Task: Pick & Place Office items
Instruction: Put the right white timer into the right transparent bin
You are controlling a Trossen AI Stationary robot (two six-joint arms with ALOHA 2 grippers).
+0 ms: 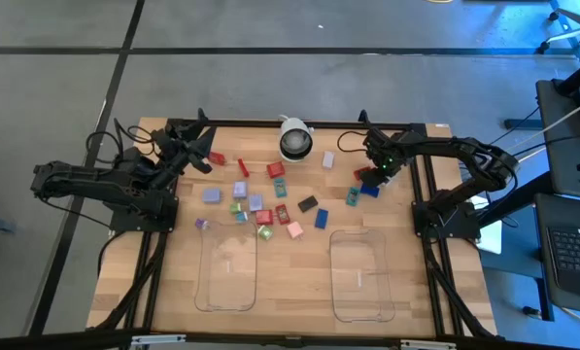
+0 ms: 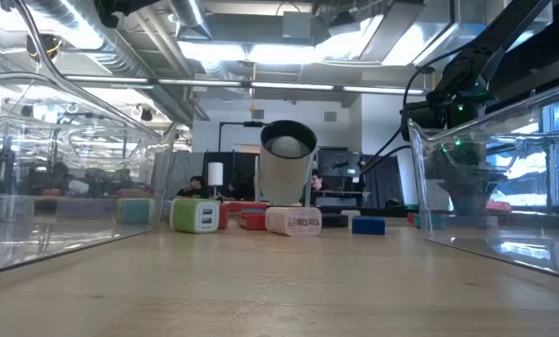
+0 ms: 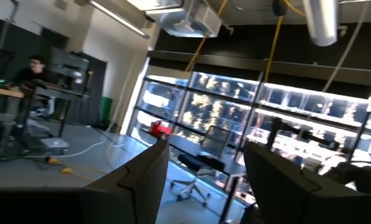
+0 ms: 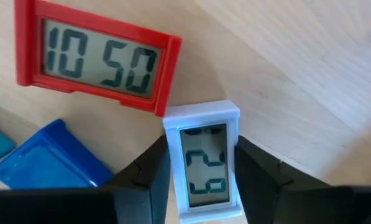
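High view: right hand [image 1: 378,173] is down over the far right part of the wooden tabletop [image 1: 299,282], in a small group of items: a red rectangular plastic clock [image 1: 366,176] touching it on one side, a blue rectangular plastic block [image 1: 369,190] just beside it toward the near edge, a teal block [image 1: 352,196] a little farther out. Left hand [image 1: 194,156] hangs at the far left edge, with the main scatter of small coloured office items [image 1: 260,206] lying off to its side toward the tabletop's middle. Round white-and-black camera dome [image 1: 293,142] stands between the two hands at the far edge; two clear rectangular plastic trays [image 1: 227,272] sit well apart from both hands at the near side. Low view: dome, a green-and-white block [image 2: 196,215] and a pale pink block [image 2: 293,221] show between the tray walls; right arm is dark above the right tray, hand itself not clear. Left wrist view: left fingers [image 3: 141,180] stand apart with nothing between them, pointing out into the room. Right wrist view: right fingers [image 4: 141,180] sit either side of a small white rectangular plastic clock [image 4: 204,163], pads touching or nearly touching its long edges, clock flat on the tabletop; red clock just beyond the fingertips, blue block beside one finger.
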